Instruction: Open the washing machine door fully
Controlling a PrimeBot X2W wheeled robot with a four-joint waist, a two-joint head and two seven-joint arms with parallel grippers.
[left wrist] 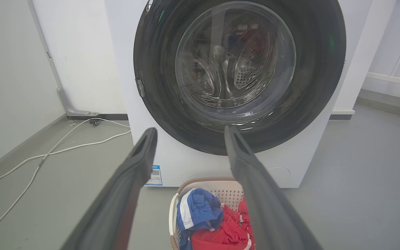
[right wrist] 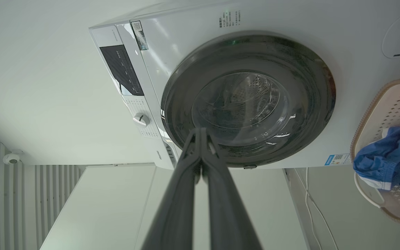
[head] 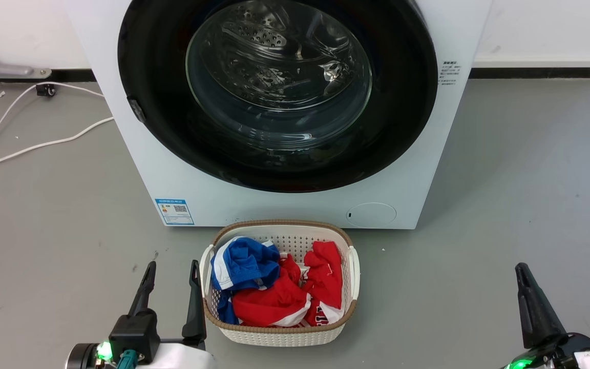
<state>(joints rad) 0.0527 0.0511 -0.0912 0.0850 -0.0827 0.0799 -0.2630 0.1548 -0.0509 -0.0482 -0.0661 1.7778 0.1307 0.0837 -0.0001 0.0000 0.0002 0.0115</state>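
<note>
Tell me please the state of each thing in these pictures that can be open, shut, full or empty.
washing machine door, shut.
left gripper, jaws open, empty.
right gripper, jaws shut, empty.
basket, upright, holding red and blue clothes.
round flap, shut.

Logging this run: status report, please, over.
Left end effector open, right end effector shut, both empty. Washing machine door closed. Laundry basket on floor below it.
</note>
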